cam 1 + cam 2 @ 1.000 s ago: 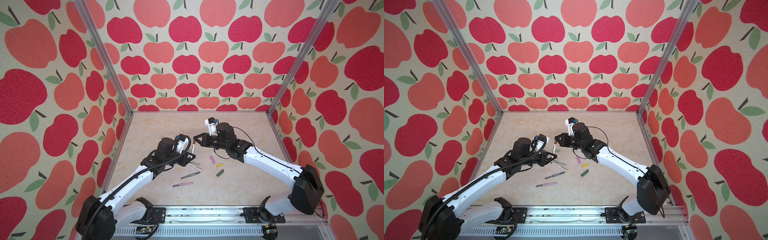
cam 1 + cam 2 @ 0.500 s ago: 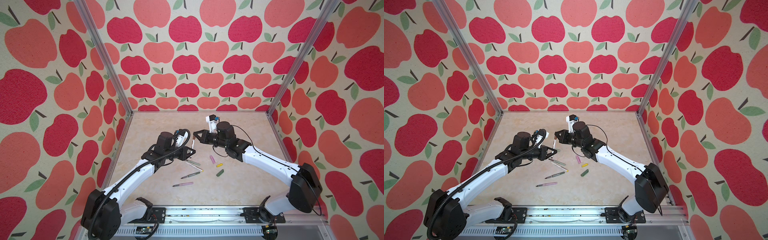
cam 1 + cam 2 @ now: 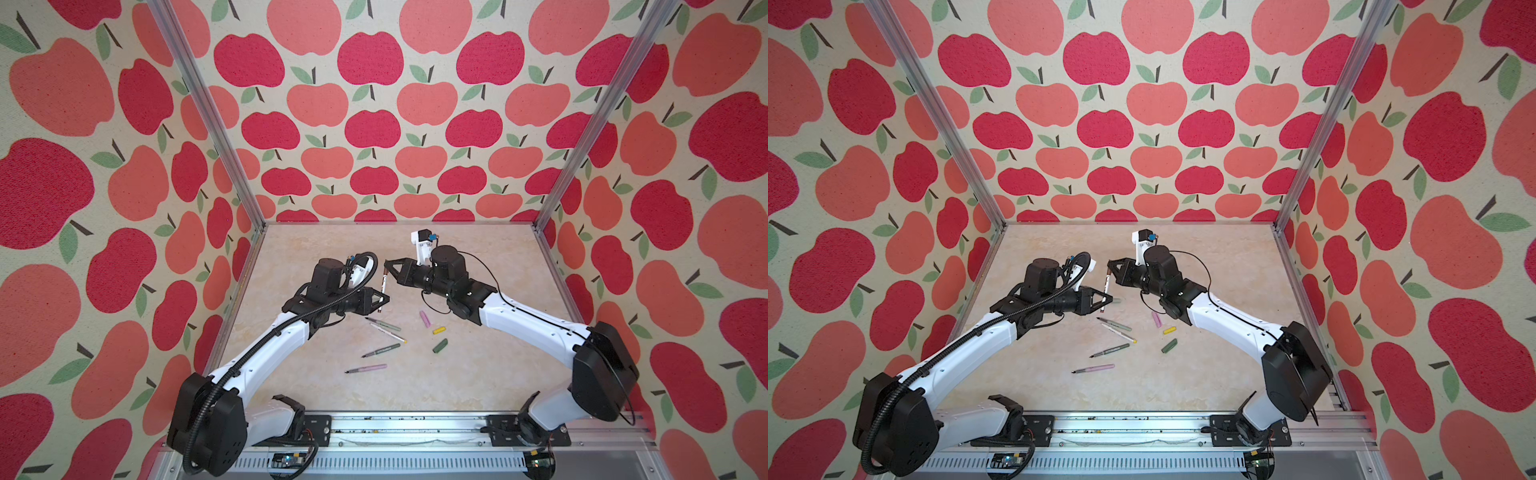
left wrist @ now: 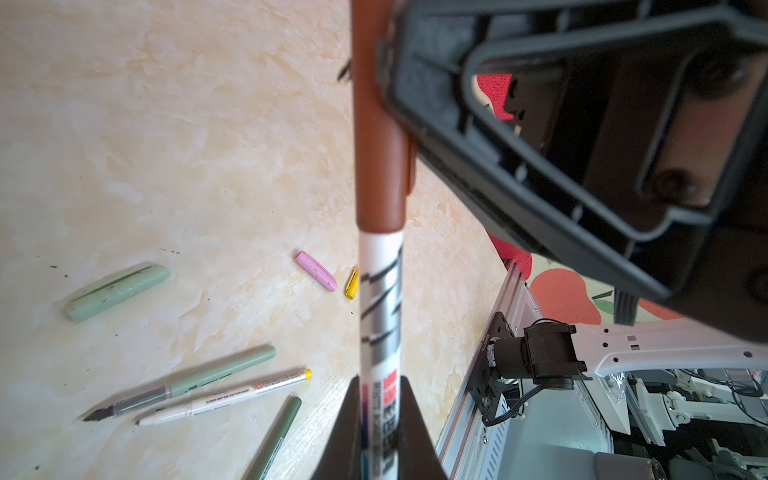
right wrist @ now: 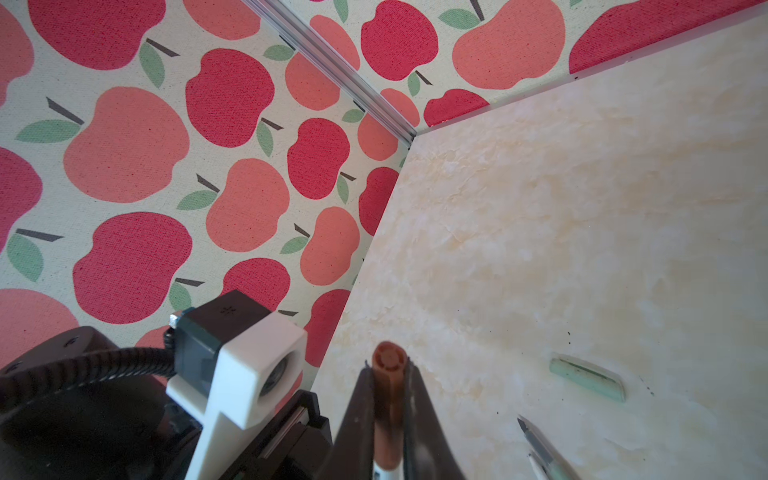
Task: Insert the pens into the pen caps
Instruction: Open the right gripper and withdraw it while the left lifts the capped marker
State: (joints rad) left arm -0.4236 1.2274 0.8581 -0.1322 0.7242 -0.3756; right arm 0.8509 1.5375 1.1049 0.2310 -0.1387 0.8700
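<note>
A white pen with a brown end [image 3: 384,286] stands upright above the table in both top views. My left gripper [image 3: 384,299] is shut on its printed barrel [image 4: 380,324]. The brown pen cap [image 4: 376,145] sits over the pen's upper end, and my right gripper [image 5: 388,374] is shut on that cap [image 5: 388,399]. On the table lie a pale green pen [image 3: 384,323], a white and yellow pen [image 3: 388,332], a dark green pen [image 3: 382,350] and a pink pen [image 3: 368,368]. Loose caps lie nearby: pink [image 3: 424,318], yellow [image 3: 439,330], dark green [image 3: 440,345], pale green [image 4: 118,291].
Apple-patterned walls [image 3: 374,124] enclose the marbled table [image 3: 478,374] on three sides, with metal posts [image 3: 208,116] at the back corners. A metal rail [image 3: 395,424] carrying both arm bases runs along the front edge. The left arm's wrist camera [image 5: 241,374] sits close beside my right gripper.
Both grippers have shifted a little toward the back together, the pen and cap staying between them. The pens and caps on the table have not moved.
</note>
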